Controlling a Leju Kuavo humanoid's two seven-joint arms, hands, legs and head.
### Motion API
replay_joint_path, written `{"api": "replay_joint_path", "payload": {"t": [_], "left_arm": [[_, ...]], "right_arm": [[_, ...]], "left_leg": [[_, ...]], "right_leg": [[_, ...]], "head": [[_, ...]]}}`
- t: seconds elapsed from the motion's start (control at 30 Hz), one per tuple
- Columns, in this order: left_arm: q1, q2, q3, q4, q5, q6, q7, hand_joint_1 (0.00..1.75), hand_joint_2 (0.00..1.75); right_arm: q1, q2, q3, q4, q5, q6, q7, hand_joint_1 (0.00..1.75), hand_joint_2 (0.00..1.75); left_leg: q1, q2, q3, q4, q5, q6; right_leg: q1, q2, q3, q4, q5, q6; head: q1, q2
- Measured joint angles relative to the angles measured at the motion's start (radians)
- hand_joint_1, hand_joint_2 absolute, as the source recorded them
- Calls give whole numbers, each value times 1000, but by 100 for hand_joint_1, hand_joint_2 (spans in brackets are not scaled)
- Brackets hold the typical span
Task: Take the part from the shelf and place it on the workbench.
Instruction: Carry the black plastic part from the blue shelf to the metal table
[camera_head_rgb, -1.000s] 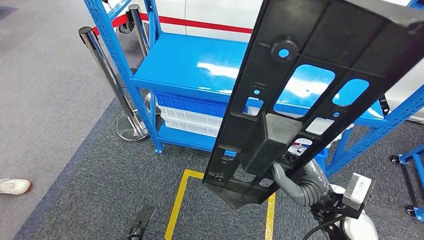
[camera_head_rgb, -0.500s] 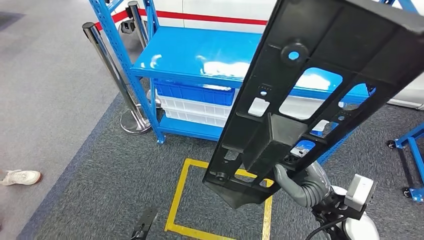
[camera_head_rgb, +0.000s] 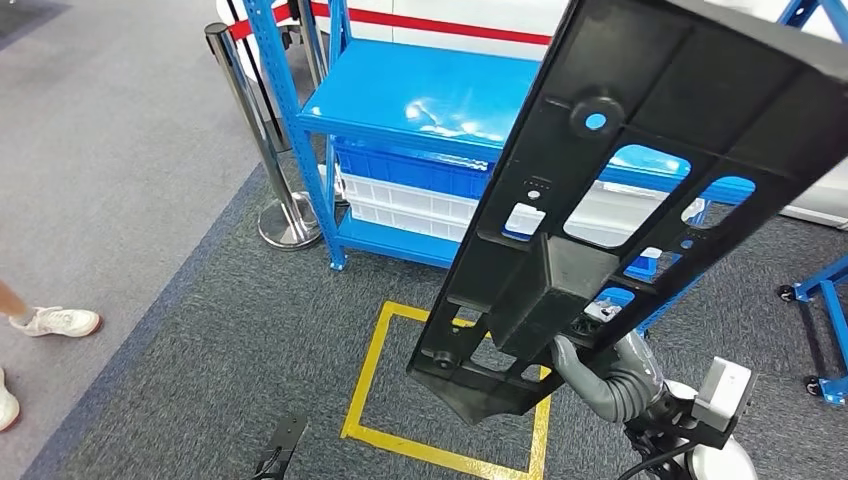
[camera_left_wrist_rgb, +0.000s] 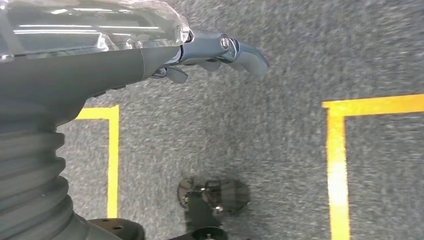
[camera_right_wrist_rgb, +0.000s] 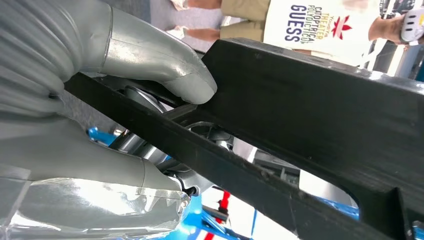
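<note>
- Black moulded plastic: one long panel part (camera_head_rgb: 640, 190) with ribs and cut-out windows, raised on a slant in the head view, its wide end high at the right, its narrow end low over the yellow floor square (camera_head_rgb: 447, 400).
- Right hand (camera_head_rgb: 605, 375) grips the part near its lower end. In the right wrist view the grey thumb (camera_right_wrist_rgb: 170, 75) presses on one face of a black rail and the fingers wrap beneath it, so the hand is clamped on the part.
- Left hand (camera_left_wrist_rgb: 220, 50) hangs over the grey carpet (camera_left_wrist_rgb: 280, 145) with nothing in it; its dark fingers curve loosely and stand a little apart.
- The part is off the shelf, carried in the air in front of it and touching only the right hand.
- One blue steel shelf rack (camera_head_rgb: 420, 95) stands behind the part. Its top deck is bare and glossy. Below it sit one blue bin (camera_head_rgb: 410, 165) and, under that, stacked white bins (camera_head_rgb: 410, 205); I cannot tell how many.
- Two chrome stanchion posts (camera_head_rgb: 250, 120) stand just left of the rack, a red belt running from them.
- One white shoe (camera_head_rgb: 62, 321) of a person shows at the left edge of the head view, on the paler floor, and part of another lower down.
- One person stands beyond the part in the right wrist view, in a white printed shirt (camera_right_wrist_rgb: 320, 22).
</note>
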Motion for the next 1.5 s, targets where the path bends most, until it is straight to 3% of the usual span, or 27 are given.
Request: {"api": "replay_joint_path", "payload": {"t": [0.03, 0.1, 0.17, 0.23, 0.3, 0.33, 0.4, 0.47, 0.5, 0.53, 0.57, 0.63, 0.67, 0.73, 0.87, 0.9, 0.93, 1.03, 1.07, 1.13, 1.2, 1.27, 1.33, 1.4, 1.47, 1.5], "left_arm": [[2, -1, 0, 0, 0, 0, 0, 0, 175], [2, -1, 0, 0, -1, 0, -1, 0, 175], [1, -2, 1, 0, -2, 0, -2, 0, 175], [4, -1, 1, 0, -3, 1, -2, 0, 175], [8, -1, 1, 0, -4, 1, -3, 0, 175], [8, 0, 1, 0, -4, 1, -4, 0, 175], [7, -1, 1, 0, -4, 2, -6, 0, 175], [9, -1, 1, 0, -4, 2, -8, 0, 175], [10, -1, 1, 0, -4, 2, -9, 0, 175], [11, -1, 1, 0, -4, 2, -10, 0, 175], [12, -1, 2, 0, -3, 2, -10, 0, 175], [9, -1, 2, 0, -3, 2, -12, 0, 175], [8, -1, 2, 0, -3, 2, -13, 0, 175], [9, -1, 2, 0, -3, 3, -13, 0, 175], [12, -1, 3, 0, -2, 3, -13, 0, 175], [13, -1, 4, 0, -2, 3, -12, 0, 175], [13, -1, 5, 0, -1, 3, -11, 0, 175], [11, -2, 11, 0, 0, 3, -9, 0, 175], [12, -2, 12, 0, -1, 3, -8, 0, 175], [14, -2, 14, 0, -2, 3, -7, 0, 175], [13, -3, 17, 0, -5, 4, -7, 0, 175], [12, -4, 17, 0, -6, 4, -7, 0, 175], [16, -3, 18, 0, -7, 4, -7, 0, 175], [18, -2, 18, 0, -8, 4, -7, 0, 175], [15, -2, 18, 0, -10, 4, -7, 0, 175], [14, -2, 18, 0, -11, 4, -7, 0, 175]], "right_arm": [[3, 0, -1, -3, 0, 1, -2, 175, 175], [6, 1, -3, -10, 1, 3, -6, 175, 175], [12, 1, -3, -16, 3, 5, -8, 175, 175], [19, 2, -4, -22, 6, 6, -11, 175, 175], [23, 6, -4, -31, 8, 7, -14, 175, 175], [26, 8, -4, -38, 9, 9, -16, 175, 175], [36, 11, -4, -50, 13, 11, -18, 175, 175], [48, 11, -4, -59, 16, 15, -19, 175, 175], [52, 12, -4, -64, 17, 16, -19, 175, 175], [55, 14, -4, -70, 18, 18, -19, 175, 175], [56, 16, -4, -77, 19, 20, -19, 175, 175], [58, 20, -4, -91, 19, 22, -19, 175, 175], [59, 22, -4, -97, 19, 23, -19, 175, 175], [60, 24, -4, -106, 19, 26, -19, 175, 175], [61, 25, -4, -111, 19, 28, -19, 175, 175], [61, 26, -4, -114, 19, 28, -19, 175, 175], [61, 27, -4, -119, 19, 30, -19, 175, 175], [67, 28, -4, -130, 14, 35, -17, 175, 175], [68, 29, -4, -131, 11, 36, -15, 175, 175], [69, 29, -4, -135, 6, 39, -11, 175, 175], [70, 30, -5, -142, 2, 40, -9, 175, 175], [72, 31, -6, -147, 0, 41, -7, 175, 175], [73, 33, -7, -152, -1, 43, -7, 175, 175], [73, 39, -7, -159, -3, 45, -7, 175, 175], [76, 42, -8, -165, -4, 46, -7, 175, 175], [79, 43, -9, -168, -4, 47, -7, 175, 175]], "left_leg": [[1, -9, -7, 7, 1, -3], [4, -25, -22, 24, -1, -10], [5, -41, -39, 38, -1, -22], [6, -57, -48, 40, 2, -34], [6, -46, -58, 58, -11, -45], [6, -28, -76, 94, -31, -51], [10, 9, -137, 217, -90, -62], [15, 20, -189, 318, -118, -68], [16, 23, -190, 318, -105, -69], [16, 28, -172, 278, -75, -69], [15, 42, -137, 207, -36, -65], [6, 79, -76, 81, 10, -54], [1, 90, -62, 50, 17, -47], [-4, 81, -65, 44, 16, -34], [-5, 70, -68, 44, 17, -29], [-3, 66, -66, 39, 21, -24], [-1, 53, -65, 34, 26, -16], [-1, 1, -67, 25, 38, 3], [-2, -13, -68, 27, 38, 4], [-2, -41, -68, 34, 37, 2], [-2, -66, -73, 45, 34, -5], [1, -87, -84, 52, 34, -17], [5, -104, -92, 51, 37, -29], [2, -71, -107, 81, 17, -41], [4, -10, -156, 184, -39, -53], [8, 8, -188, 250, -68, -59]], "right_leg": [[-2, 4, 34, -46, 23, 1], [-7, 37, 111, -171, 61, -2], [-8, 60, 142, -230, 66, -9], [-6, 47, 141, -232, 66, -19], [-8, 27, 145, -240, 69, -32], [-10, 15, 147, -244, 71, -37], [-8, -9, 149, -246, 70, -44], [-6, -32, 149, -246, 69, -45], [-5, -43, 149, -246, 69, -45], [-5, -53, 151, -246, 68, -44], [-5, -62, 153, -246, 66, -42], [0, -79, 157, -245, 64, -35], [3, -87, 157, -245, 63, -31], [5, -103, 158, -247, 64, -22], [5, -113, 161, -250, 65, -17], [4, -109, 161, -248, 62, -13], [2, -82, 141, -200, 32, -10], [-2, 0, 41, 13, -72, -3], [-2, 3, 34, 24, -63, -4], [-3, 14, 75, -63, 3, -9], [-5, 60, 132, -185, 53, -14], [-3, 86, 150, -231, 59, -16], [-4, 66, 152, -237, 63, -20], [-9, 41, 158, -247, 66, -31], [-9, 12, 163, -252, 66, -39], [-8, -3, 163, -252, 65, -41]], "head": [[0, 0], [0, 0], [0, 0], [-1, 0], [-2, 0], [-3, 0], [-4, 0], [-4, 0], [-4, 0], [-4, 0], [-4, 0], [-4, 0], [-4, 0], [-4, 0], [-4, 0], [-4, 0], [-4, 0], [-4, 0], [-4, 0], [-4, 0], [-4, 0], [-4, 0], [-4, 0], [-8, 0], [-13, 0], [-14, 0]]}}
